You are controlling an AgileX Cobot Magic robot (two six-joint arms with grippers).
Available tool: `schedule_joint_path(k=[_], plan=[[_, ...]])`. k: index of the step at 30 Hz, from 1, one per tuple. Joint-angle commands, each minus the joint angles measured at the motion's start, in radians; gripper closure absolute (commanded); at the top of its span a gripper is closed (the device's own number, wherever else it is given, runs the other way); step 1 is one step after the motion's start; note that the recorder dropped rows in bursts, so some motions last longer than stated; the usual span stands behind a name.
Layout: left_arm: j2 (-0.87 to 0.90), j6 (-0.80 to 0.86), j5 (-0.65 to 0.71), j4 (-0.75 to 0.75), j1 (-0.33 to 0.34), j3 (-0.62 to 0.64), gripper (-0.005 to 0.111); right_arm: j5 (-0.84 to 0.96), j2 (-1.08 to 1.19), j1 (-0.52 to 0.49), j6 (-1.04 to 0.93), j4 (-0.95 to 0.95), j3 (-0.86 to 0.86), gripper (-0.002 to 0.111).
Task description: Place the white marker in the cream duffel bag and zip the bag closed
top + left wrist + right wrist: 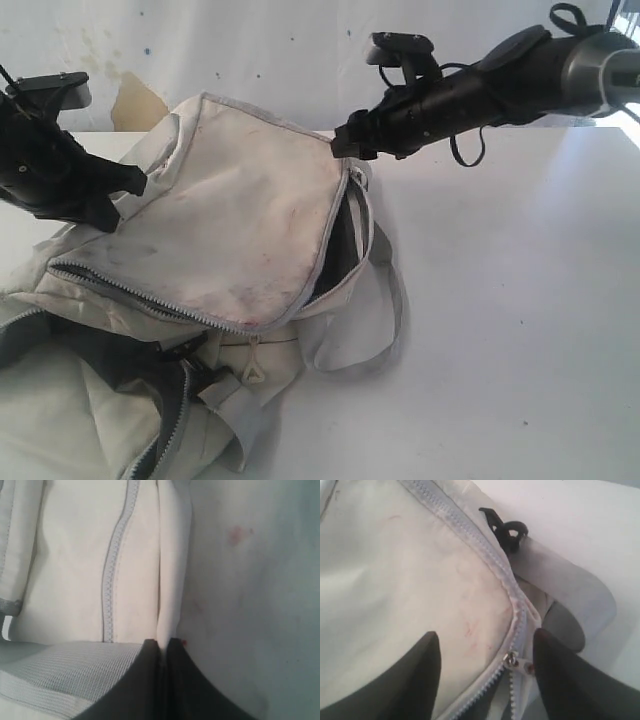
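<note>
My left gripper (163, 647) is pressed together on a fold of the cream duffel bag (200, 300), pinching the cloth beside a grey zipper line (112, 565) (a hold like this gives the far side something to pull against, I judge). That would explain why the panel (250, 200) between my arms lies stretched and fairly flat, its pink stains (235, 534) showing. Farther right, the zipper track (470, 535) runs round the panel's edge, and a dark gap (340, 250) stands open under it, so the bag is not zipped. My right gripper (486, 641) hangs over that corner with its jaws spread wide, holding nothing. The zipper pull (511, 659) sits between them, which is where I'd want it before closing on it. The white marker shows in no view; it may be inside the bag, but I cannot tell. The grey strap (570, 585) trails onto the white table (520, 300).
</note>
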Motion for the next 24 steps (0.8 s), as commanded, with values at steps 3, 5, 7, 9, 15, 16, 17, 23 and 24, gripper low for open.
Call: schedule_joint_path(k=[3,5,7,9,15,16,17,23,24], plan=[[-0.012,0.004,0.023,-0.059,0.001,-0.007,0.107,-0.046,0.072,0.011,-0.056,0.027,-0.061,0.057],[-0.012,0.004,0.026,-0.059,0.001,-0.007,0.107,-0.052,0.094,0.011,-0.056,0.027,-0.074,0.057],[-0.012,0.01,0.026,-0.059,0.001,-0.007,0.107,-0.073,0.11,0.011,-0.056,0.027,-0.085,0.057],[-0.012,0.027,0.026,-0.059,0.001,-0.007,0.107,-0.105,0.122,0.011,-0.058,0.025,-0.09,0.057],[-0.012,0.027,0.023,-0.059,0.001,-0.007,0.107,-0.1,0.16,0.023,-0.058,0.053,-0.115,0.057],[-0.012,0.027,0.023,-0.059,0.001,-0.007,0.107,-0.1,0.162,0.026,-0.058,0.053,-0.118,0.058],[-0.012,0.027,0.023,-0.059,0.001,-0.007,0.107,-0.098,0.163,0.027,-0.058,0.053,-0.119,0.061],[-0.012,0.031,0.025,-0.059,0.001,-0.007,0.107,-0.118,0.163,0.037,-0.058,0.046,-0.119,0.087],[-0.012,0.031,0.025,-0.059,0.001,-0.007,0.107,-0.108,0.163,0.037,-0.058,0.035,-0.119,0.091]])
